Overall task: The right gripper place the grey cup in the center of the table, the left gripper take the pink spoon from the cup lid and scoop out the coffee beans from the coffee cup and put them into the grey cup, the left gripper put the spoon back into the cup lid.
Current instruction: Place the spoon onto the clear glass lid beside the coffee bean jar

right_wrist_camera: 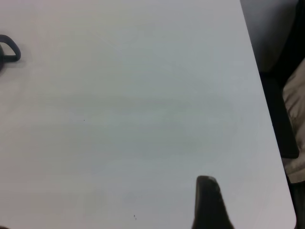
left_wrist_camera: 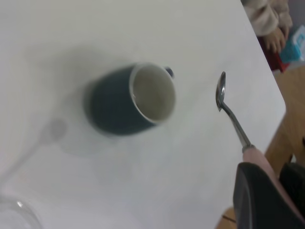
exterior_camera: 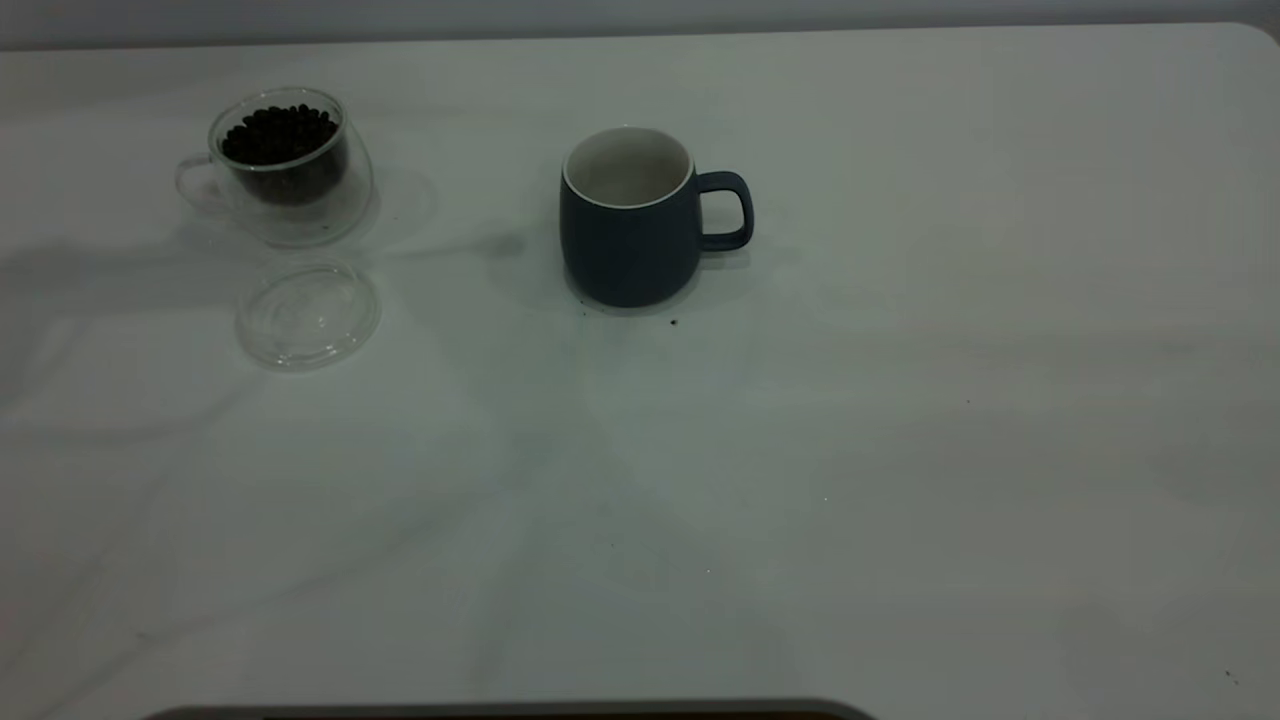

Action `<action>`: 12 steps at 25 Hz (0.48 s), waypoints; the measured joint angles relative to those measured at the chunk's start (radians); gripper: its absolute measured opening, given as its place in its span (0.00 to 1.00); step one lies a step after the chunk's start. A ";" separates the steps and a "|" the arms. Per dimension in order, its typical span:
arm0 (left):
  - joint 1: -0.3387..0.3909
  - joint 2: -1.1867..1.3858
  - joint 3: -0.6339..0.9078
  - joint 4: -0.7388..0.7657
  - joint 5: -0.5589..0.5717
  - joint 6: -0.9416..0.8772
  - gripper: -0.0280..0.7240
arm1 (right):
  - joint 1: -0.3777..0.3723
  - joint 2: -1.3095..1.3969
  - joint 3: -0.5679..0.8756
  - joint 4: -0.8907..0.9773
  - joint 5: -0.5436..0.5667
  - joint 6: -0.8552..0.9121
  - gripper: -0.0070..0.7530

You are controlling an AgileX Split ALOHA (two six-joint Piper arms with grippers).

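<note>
The grey cup (exterior_camera: 630, 220) stands upright near the table's (exterior_camera: 900, 450) middle, handle to the right, its white inside bare. The coffee cup (exterior_camera: 285, 170) at the far left holds coffee beans (exterior_camera: 280, 135). The cup lid (exterior_camera: 308, 313) lies in front of it with nothing on it. Neither arm shows in the exterior view. In the left wrist view my left gripper (left_wrist_camera: 267, 176) is shut on the pink spoon's (left_wrist_camera: 233, 119) handle. The metal bowl is held in the air beside the grey cup (left_wrist_camera: 114, 102). My right gripper (right_wrist_camera: 207, 191) hovers over bare table, far from the cup's handle (right_wrist_camera: 9, 50).
A glass rim (left_wrist_camera: 14, 217) shows at the corner of the left wrist view. The table's edge and a person's clothing (left_wrist_camera: 267, 19) lie beyond the spoon. A few dark specks (exterior_camera: 673, 322) lie by the grey cup. The table's rounded corner (right_wrist_camera: 286, 210) is near my right gripper.
</note>
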 joint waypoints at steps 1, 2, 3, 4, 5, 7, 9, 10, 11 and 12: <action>0.001 -0.019 0.032 0.000 0.000 0.018 0.20 | 0.000 0.000 0.000 0.000 0.000 0.000 0.68; 0.004 -0.035 0.073 0.000 0.000 0.035 0.20 | 0.000 0.000 0.000 0.000 0.000 0.000 0.68; 0.010 -0.045 0.114 -0.001 0.000 0.055 0.20 | 0.000 0.000 0.000 0.000 0.000 0.000 0.68; 0.017 -0.054 0.156 -0.001 0.000 0.076 0.20 | 0.000 0.000 0.000 0.000 0.000 0.000 0.68; 0.025 -0.060 0.189 0.000 0.000 0.098 0.20 | 0.000 0.000 0.000 0.000 0.000 0.000 0.68; 0.041 -0.061 0.263 0.000 0.000 0.156 0.20 | 0.000 0.000 0.000 0.000 0.000 0.000 0.68; 0.063 -0.061 0.320 0.000 -0.001 0.208 0.20 | 0.000 0.000 0.000 0.000 0.000 0.000 0.68; 0.078 -0.059 0.346 -0.002 -0.001 0.234 0.20 | 0.000 0.000 0.000 0.000 0.000 0.000 0.68; 0.095 -0.055 0.359 -0.010 -0.001 0.256 0.20 | 0.000 0.000 0.000 0.000 0.000 0.000 0.68; 0.118 -0.045 0.368 -0.023 -0.001 0.272 0.20 | 0.000 0.000 0.000 0.000 0.000 0.000 0.68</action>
